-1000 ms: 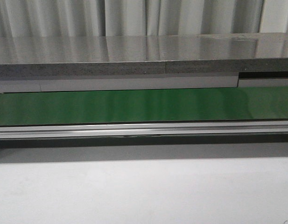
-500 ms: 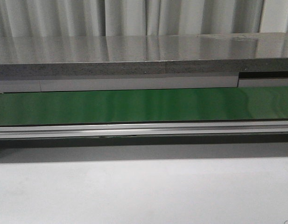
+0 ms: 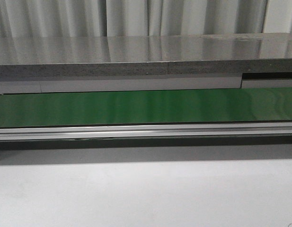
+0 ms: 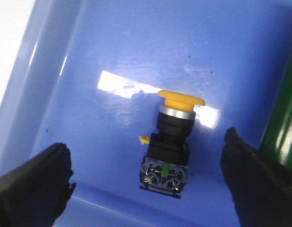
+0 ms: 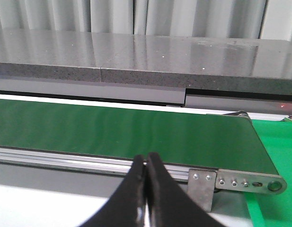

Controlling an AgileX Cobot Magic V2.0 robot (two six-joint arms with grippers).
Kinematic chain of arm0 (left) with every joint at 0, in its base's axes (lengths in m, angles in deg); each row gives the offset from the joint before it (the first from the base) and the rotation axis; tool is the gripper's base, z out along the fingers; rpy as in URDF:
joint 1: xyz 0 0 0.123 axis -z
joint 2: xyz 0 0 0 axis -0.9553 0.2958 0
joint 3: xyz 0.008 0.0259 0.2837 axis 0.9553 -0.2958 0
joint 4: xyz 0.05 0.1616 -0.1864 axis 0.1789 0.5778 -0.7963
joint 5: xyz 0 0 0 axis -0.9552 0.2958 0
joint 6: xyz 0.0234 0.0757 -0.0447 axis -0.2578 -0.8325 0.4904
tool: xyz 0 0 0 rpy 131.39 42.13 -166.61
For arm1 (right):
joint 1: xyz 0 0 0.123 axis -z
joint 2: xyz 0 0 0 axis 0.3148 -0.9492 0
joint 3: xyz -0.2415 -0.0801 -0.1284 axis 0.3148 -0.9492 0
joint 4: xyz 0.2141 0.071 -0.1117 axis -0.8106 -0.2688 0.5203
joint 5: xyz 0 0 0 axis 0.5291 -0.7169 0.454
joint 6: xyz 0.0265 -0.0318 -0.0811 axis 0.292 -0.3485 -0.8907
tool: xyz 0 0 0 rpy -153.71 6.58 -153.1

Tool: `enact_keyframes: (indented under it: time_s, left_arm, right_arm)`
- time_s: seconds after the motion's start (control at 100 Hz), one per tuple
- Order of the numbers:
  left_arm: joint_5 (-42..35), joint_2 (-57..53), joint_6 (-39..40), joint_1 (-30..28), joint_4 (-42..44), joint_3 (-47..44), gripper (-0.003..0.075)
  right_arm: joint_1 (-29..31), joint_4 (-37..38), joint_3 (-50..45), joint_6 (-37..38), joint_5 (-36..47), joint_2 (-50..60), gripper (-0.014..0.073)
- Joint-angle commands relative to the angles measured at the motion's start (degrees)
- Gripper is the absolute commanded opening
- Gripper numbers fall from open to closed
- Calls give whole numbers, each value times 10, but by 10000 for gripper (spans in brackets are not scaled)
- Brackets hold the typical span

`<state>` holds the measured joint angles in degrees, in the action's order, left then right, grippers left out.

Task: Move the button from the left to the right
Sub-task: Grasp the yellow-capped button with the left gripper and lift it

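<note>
The button (image 4: 172,137), with a yellow mushroom cap and a black body with a green mark, lies on its side on the floor of a blue tray (image 4: 112,52) in the left wrist view. My left gripper (image 4: 146,163) is open, hovering above it with one black finger (image 4: 34,182) on each side, apart from the button. My right gripper (image 5: 146,163) is shut and empty, its black fingers pressed together in front of the green conveyor belt (image 5: 127,130). Neither gripper nor the button shows in the front view.
The green conveyor belt (image 3: 146,106) with its aluminium rail (image 3: 146,131) runs across the front view, a grey stone-like ledge (image 3: 136,59) behind it and the white table (image 3: 146,194) in front. The belt's end roller bracket (image 5: 235,179) shows in the right wrist view.
</note>
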<state>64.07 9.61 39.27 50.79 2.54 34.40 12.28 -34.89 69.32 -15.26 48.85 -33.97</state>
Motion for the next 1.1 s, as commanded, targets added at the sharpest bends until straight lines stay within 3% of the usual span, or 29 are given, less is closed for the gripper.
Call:
enact_keyframes:
  time_s: [0.0,0.7,0.79,1.03,1.09]
  left_arm:
    - [-25,-9,-3,-1,-3,17,620]
    - [-40,94,-5,-1,-12,17,596]
    - [-43,94,-5,-1,-12,17,485]
    - [-43,91,-5,-1,-12,17,-16]
    - [-43,85,-5,-1,-11,17,-20]
  right_arm:
    - [-1,8,10,-1,47,11,-68]
    - [-1,8,10,-1,47,11,-68]
    - [-1,8,10,-1,47,11,-68]
    - [-1,8,10,-1,47,11,-68]
    - [-1,8,10,-1,47,11,-68]
